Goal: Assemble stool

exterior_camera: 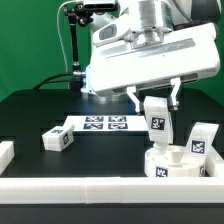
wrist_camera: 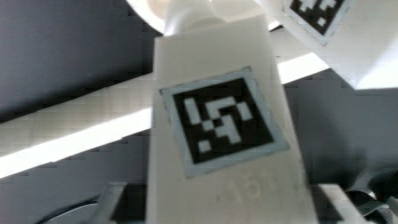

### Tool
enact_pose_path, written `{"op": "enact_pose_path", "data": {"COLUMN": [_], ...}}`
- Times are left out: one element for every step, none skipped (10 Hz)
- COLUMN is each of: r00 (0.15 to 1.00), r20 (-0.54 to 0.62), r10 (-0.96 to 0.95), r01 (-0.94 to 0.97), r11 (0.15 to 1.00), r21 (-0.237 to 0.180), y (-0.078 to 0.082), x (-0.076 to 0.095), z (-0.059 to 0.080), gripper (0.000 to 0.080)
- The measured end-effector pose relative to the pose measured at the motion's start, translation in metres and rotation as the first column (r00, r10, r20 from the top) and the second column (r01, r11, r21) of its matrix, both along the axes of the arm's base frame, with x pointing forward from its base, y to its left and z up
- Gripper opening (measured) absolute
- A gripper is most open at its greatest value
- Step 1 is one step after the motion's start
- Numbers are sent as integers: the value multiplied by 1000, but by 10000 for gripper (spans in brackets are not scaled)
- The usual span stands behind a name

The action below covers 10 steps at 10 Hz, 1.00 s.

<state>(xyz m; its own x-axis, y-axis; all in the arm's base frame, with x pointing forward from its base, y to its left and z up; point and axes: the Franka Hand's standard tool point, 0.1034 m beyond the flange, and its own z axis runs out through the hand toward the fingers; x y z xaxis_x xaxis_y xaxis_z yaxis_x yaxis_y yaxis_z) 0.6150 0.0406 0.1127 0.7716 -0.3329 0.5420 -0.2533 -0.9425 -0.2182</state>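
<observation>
My gripper [exterior_camera: 156, 100] is shut on a white stool leg [exterior_camera: 155, 122], which hangs upright with its tag facing the camera. Its lower end is right over the round white seat [exterior_camera: 172, 166] near the front on the exterior view's right; whether they touch I cannot tell. A second leg [exterior_camera: 201, 140] stands at the seat's far right side. A third leg [exterior_camera: 57, 140] lies on the black table to the left. In the wrist view the held leg [wrist_camera: 222, 120] fills the middle between my fingers [wrist_camera: 125, 203], and another tagged leg [wrist_camera: 322, 10] shows beyond it.
The marker board [exterior_camera: 105, 124] lies flat behind the seat, mid-table. A white rail [exterior_camera: 90, 190] runs along the table's front edge, and a white block [exterior_camera: 5, 155] sits at the exterior view's left edge. A green backdrop stands behind.
</observation>
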Motion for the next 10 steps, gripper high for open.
{"op": "enact_pose_path", "data": {"r00": [1000, 1000, 1000, 1000, 1000, 1000, 1000, 1000, 1000, 1000], "r20": [-4, -12, -17, -19, -19, -19, -19, -18, -16, -15], "r10": [2, 0, 0, 0, 0, 0, 0, 0, -2, -3], "r01": [-2, 0, 0, 0, 0, 0, 0, 0, 2, 3], "r11": [1000, 1000, 1000, 1000, 1000, 1000, 1000, 1000, 1000, 1000], "r21": [1, 1, 1, 1, 1, 1, 1, 1, 1, 1], "y": [1, 1, 0, 1, 0, 0, 0, 0, -1, -1], "x": [-1, -2, -3, -4, -4, -4, -4, -4, -3, -2], "z": [-3, -8, -11, -12, -12, -12, -12, -12, -12, -12], "gripper": [327, 327, 327, 327, 327, 327, 327, 327, 327, 327]}}
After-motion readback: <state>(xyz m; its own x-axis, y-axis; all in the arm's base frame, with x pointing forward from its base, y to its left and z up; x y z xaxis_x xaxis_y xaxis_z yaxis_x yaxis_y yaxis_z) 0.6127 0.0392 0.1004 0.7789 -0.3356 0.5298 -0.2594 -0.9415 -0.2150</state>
